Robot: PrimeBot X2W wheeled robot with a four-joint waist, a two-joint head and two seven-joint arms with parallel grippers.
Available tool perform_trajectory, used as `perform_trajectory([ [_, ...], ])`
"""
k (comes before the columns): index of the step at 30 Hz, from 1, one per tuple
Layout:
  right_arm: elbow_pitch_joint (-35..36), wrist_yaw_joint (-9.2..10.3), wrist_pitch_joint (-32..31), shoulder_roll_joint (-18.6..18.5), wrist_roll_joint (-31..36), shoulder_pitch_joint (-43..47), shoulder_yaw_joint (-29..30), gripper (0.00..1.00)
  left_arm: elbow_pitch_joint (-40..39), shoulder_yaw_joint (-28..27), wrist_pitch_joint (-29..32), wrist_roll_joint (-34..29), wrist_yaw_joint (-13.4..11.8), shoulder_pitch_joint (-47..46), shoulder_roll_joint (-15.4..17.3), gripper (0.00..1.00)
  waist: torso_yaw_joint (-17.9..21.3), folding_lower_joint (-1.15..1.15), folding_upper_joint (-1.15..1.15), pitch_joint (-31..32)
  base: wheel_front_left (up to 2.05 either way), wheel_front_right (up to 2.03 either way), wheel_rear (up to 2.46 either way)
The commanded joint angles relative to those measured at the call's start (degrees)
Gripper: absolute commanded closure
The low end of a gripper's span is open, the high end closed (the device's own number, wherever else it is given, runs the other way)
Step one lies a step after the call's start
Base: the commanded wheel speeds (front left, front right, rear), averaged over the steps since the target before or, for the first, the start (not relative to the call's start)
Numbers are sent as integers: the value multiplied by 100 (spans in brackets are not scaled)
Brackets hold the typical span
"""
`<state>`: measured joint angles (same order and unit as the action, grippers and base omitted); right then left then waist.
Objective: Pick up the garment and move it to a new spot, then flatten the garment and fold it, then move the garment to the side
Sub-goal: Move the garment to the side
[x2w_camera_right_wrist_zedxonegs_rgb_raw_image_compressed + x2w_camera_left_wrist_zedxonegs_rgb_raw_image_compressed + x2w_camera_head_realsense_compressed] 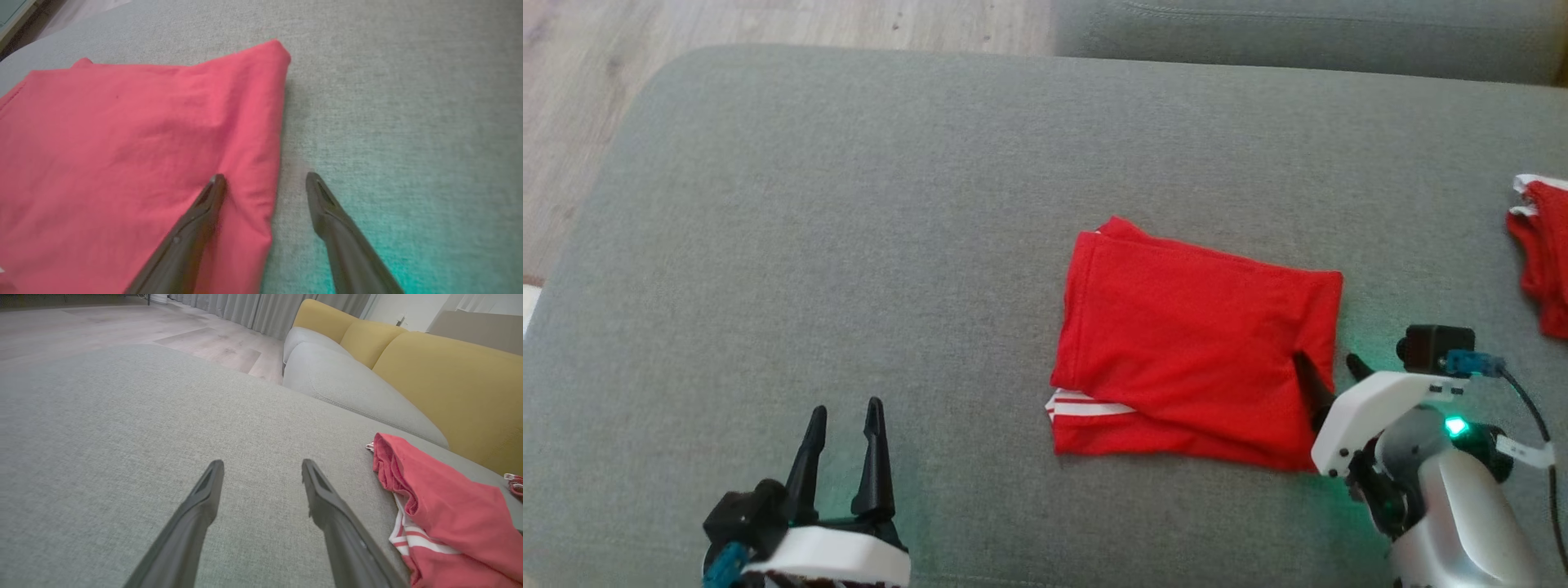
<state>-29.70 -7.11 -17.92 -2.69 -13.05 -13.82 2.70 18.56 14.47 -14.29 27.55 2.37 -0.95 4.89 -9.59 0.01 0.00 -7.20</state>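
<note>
The folded red cloth garment with white stripes [1196, 359] is lying right of centre on the grey fabric sofa cushion [849, 204]. The right tool [1325, 357] is standing wide, straddling its right edge. The left tool [847, 405] is hovering wide over bare cushion, well apart

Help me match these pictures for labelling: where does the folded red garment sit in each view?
Head view: garment right of centre, right gripper at its right edge.
Left wrist view: garment at lower right, beside the left gripper.
Right wrist view: garment across the left half, right gripper straddling its edge.
Shared landmark: the grey cushion under it.
</note>
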Motion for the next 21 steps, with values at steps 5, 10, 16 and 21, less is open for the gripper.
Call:
perform_trajectory([
  [5, -126, -37, -4, -19, -157, -351, -256, 67, -127, -264, -70, -134, 60, -210, -44, 0, -87, -1, 0, -43, 0, 0, 0],
  [10, -233, -37, 84, -19, -132, -574, -307, 100, -171, -266, -70, -229, 77, -198, -67, 0, 95, -1, 0, -114, 0, 0, 0],
  [16, -65, -37, 160, -50, 169, -918, 6, 100, -247, -129, -71, -326, 136, -407, -99, 0, 630, -1, 0, -321, 0, 0, 0],
  [21, 348, -37, -14, -300, 228, -1175, -10, 100, -305, -69, -68, -388, 163, -618, -60, 0, 1356, -1, 0, -601, 0, 0, 0],
])
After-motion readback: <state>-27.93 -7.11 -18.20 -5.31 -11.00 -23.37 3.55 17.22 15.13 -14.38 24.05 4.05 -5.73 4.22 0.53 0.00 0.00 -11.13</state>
